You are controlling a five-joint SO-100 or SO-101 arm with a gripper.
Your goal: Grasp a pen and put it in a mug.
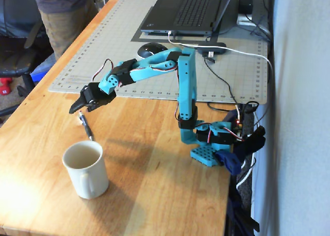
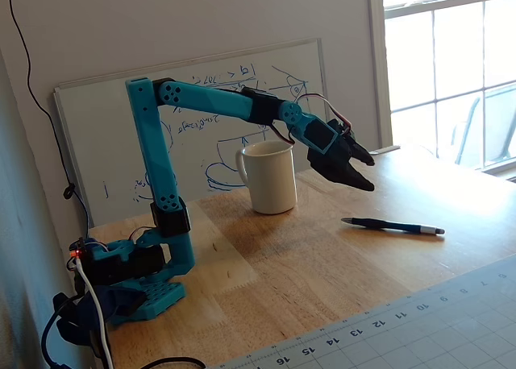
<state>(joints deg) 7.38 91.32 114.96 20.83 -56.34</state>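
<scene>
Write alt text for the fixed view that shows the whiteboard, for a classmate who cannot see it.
A blue robot arm reaches over a wooden table, its black claw open and hanging in the air above a dark pen that lies flat. An off-white mug stands upright behind the arm, in front of a whiteboard leaning on the wall.

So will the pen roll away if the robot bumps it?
Probably, yes: the pen looks thin and round, lying flat on the smooth wooden table. It looks stiff, so it likely won't bend when pinched. The open gripper hovers above it.
</scene>
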